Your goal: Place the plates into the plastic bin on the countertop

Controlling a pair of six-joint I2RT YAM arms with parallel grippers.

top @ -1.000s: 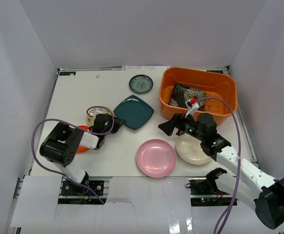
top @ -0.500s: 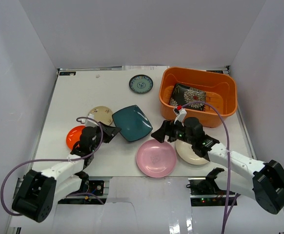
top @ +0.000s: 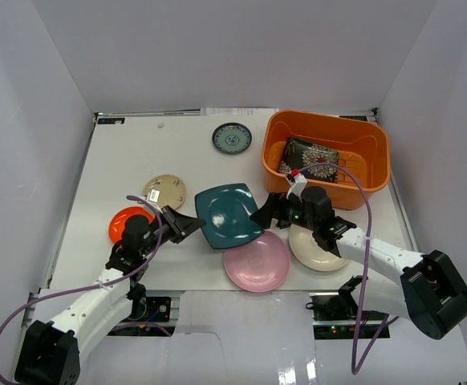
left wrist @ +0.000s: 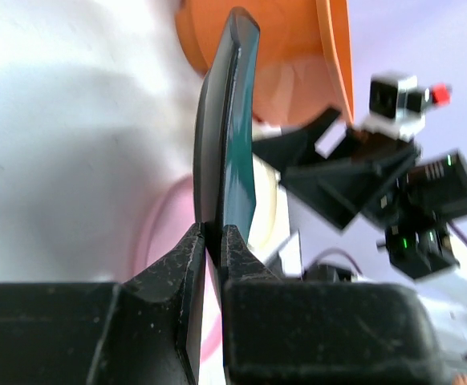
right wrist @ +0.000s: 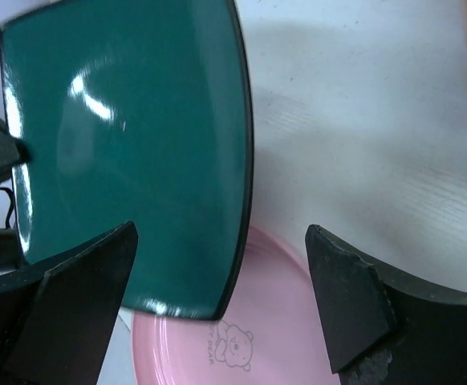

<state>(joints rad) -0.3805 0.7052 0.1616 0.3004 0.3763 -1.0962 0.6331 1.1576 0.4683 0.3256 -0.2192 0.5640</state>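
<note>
The teal plate is pinched at its edge by the left hand, seemingly offered to the wide-open, empty right hand, nearer the bin.

Flat white tabletop, white walls around it. You have six things lying directly on it.
- Far right: large orange rectangular plastic tub.
- Far middle: small round blue-patterned plate.
- Left: small round beige plate; small round orange plate nearer you, partly hidden.
- Near edge: round pink plate; round cream plate just beside it on right, partly hidden.
</note>
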